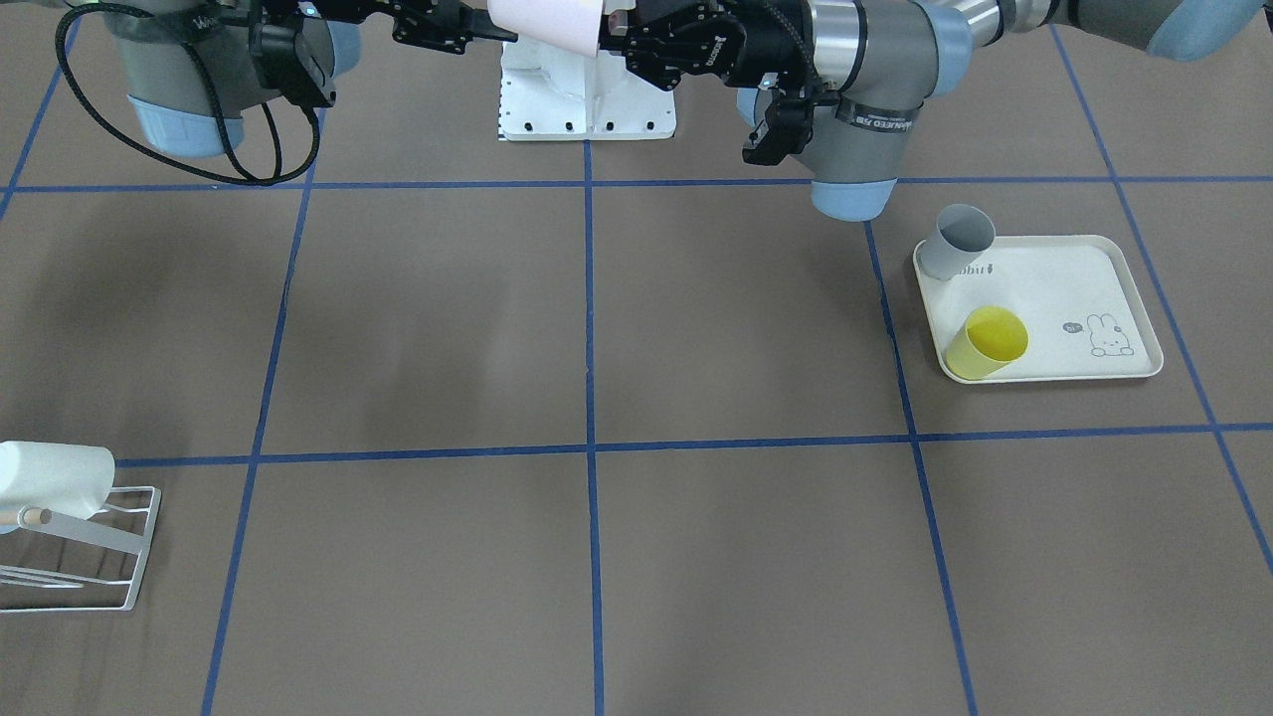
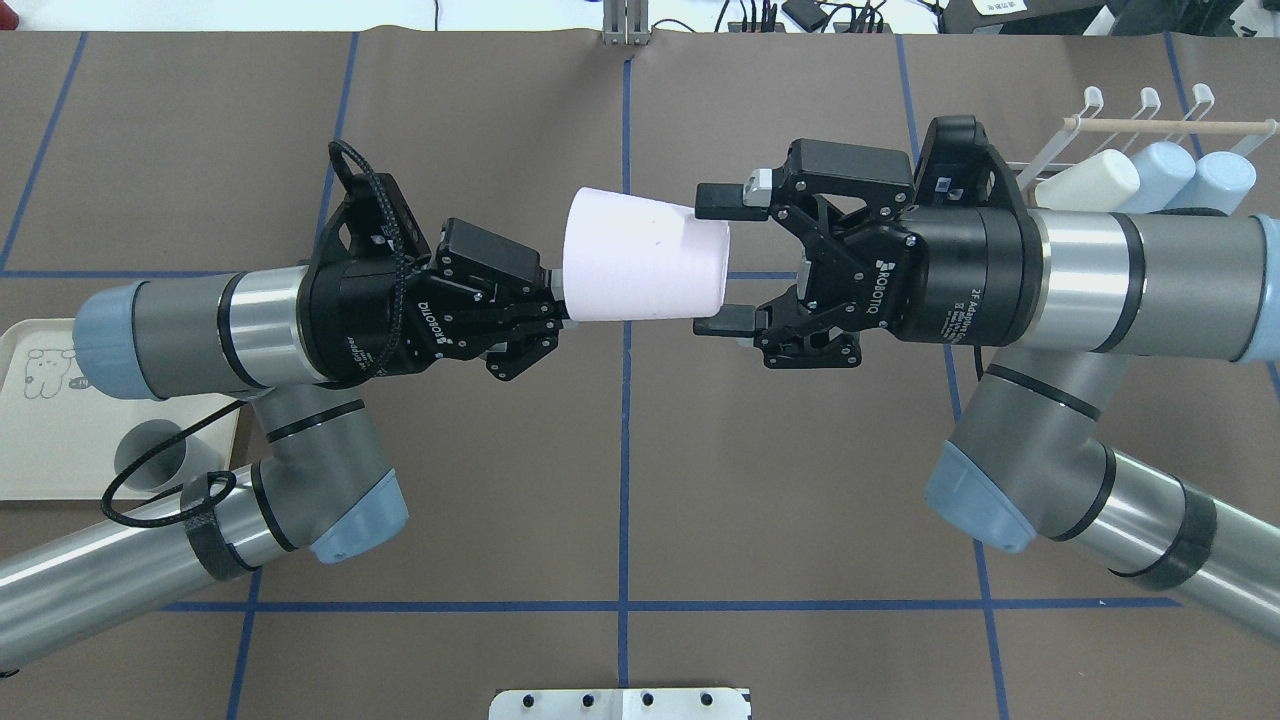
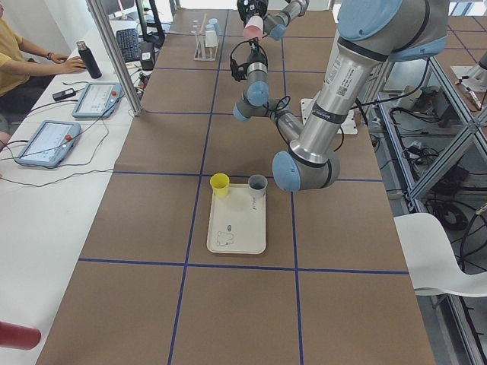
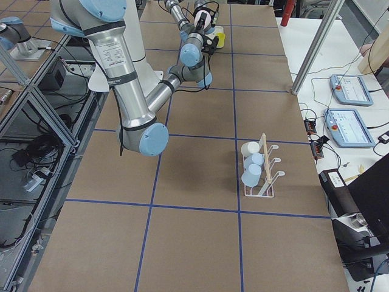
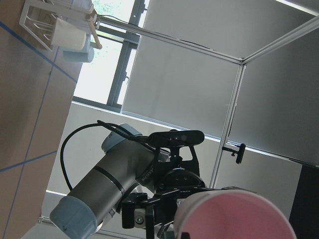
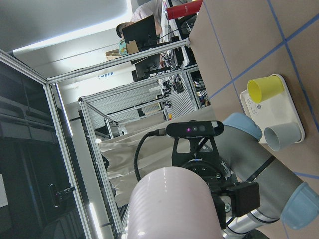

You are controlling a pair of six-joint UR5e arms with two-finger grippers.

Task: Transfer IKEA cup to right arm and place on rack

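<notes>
The pale pink IKEA cup (image 2: 645, 265) lies on its side in the air between both arms, high above the table's middle. My left gripper (image 2: 553, 297) is shut on its wide rim end. My right gripper (image 2: 712, 260) is open, its two fingers straddling the cup's narrow base end; whether they touch it I cannot tell. The front-facing view shows the cup (image 1: 552, 25) at the top edge. The white wire rack (image 2: 1120, 140) with its wooden dowel stands at the far right, behind the right arm, and carries a cream cup and two light blue cups.
A cream rabbit-print tray (image 1: 1084, 298) on the left arm's side holds a grey cup (image 1: 955, 242) and a yellow cup (image 1: 987, 343), both upright. The robot's white base plate (image 1: 587, 99) sits between the arms. Blue tape lines grid the brown table.
</notes>
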